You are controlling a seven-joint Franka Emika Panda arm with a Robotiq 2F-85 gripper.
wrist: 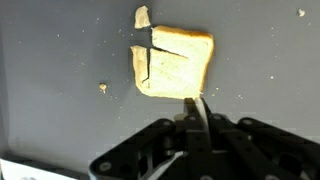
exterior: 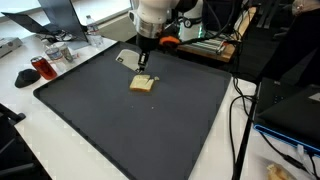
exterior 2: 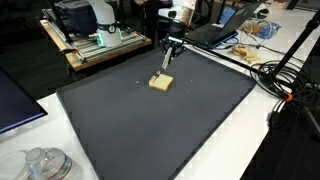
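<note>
Half done at best, going by splits along one side of bread slice, rest uncut, with tool clenched on thin blade at its near edge.

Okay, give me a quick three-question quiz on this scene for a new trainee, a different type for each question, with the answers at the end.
1. True or false: the bread lies whole, with no cracks.
2. Multiple choice: the bread rests on A) a white plate, B) the dark mat, C) a wooden tray.
3. Short answer: in the wrist view, what do the fingers hold between them?

Key
1. False. It is cracked, and a small piece lies apart at one corner.
2. B.
3. A thin tool, its tip at the bread's edge.
</note>
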